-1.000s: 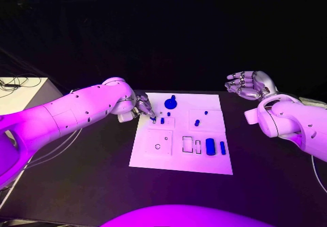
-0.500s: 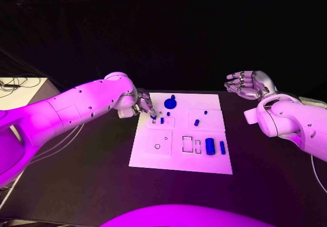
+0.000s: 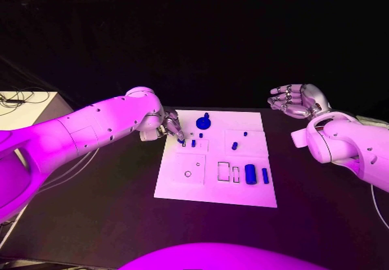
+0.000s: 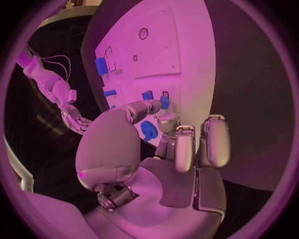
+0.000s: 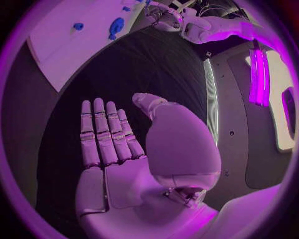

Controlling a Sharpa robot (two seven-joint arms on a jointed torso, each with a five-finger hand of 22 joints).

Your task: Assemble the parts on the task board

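Two robot hands are at work: my left robot hand [image 3: 170, 125] pinches a small blue part [image 4: 164, 102] over the task board's [image 3: 216, 191] upper-left slots, presumably to seat it, while the right robot hand [image 3: 295, 100], empty with fingers apart, waits at upper right.

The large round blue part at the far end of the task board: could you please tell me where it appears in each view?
Head view: large round blue part at the task board's far edge, beside the left hand.
Left wrist view: directly behind that hand's fingertips.
Right wrist view: on the board, towards the circle's rim.
Shared landmark: the left hand.
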